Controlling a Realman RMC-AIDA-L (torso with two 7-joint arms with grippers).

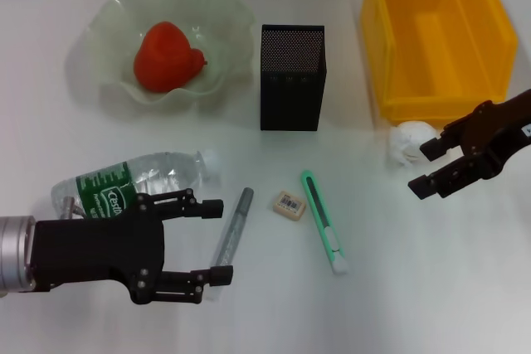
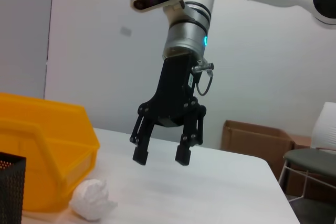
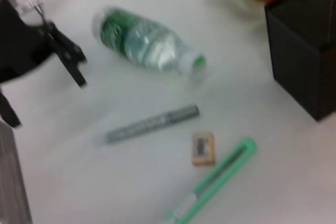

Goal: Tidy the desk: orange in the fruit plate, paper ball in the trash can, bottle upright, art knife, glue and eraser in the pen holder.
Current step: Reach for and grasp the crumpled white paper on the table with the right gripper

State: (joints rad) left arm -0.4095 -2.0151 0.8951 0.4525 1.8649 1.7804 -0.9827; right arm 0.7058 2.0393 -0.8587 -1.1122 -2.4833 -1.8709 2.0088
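The orange (image 1: 168,56) lies in the pale green fruit plate (image 1: 108,18) at the back left. The bottle (image 1: 133,184) lies on its side, also in the right wrist view (image 3: 147,45). A grey glue stick (image 1: 232,225), an eraser (image 1: 289,203) and a green art knife (image 1: 323,221) lie on the desk in front of the black mesh pen holder (image 1: 292,76). The white paper ball (image 1: 411,143) sits in front of the yellow trash bin (image 1: 436,35). My right gripper (image 1: 420,169) is open, just right of the ball, above the desk (image 2: 160,156). My left gripper (image 1: 220,240) is open over the glue stick.
The desk's right edge shows in the left wrist view, with a cardboard box (image 2: 254,137) and a chair (image 2: 315,156) beyond it. The pen holder stands between the plate and the bin.
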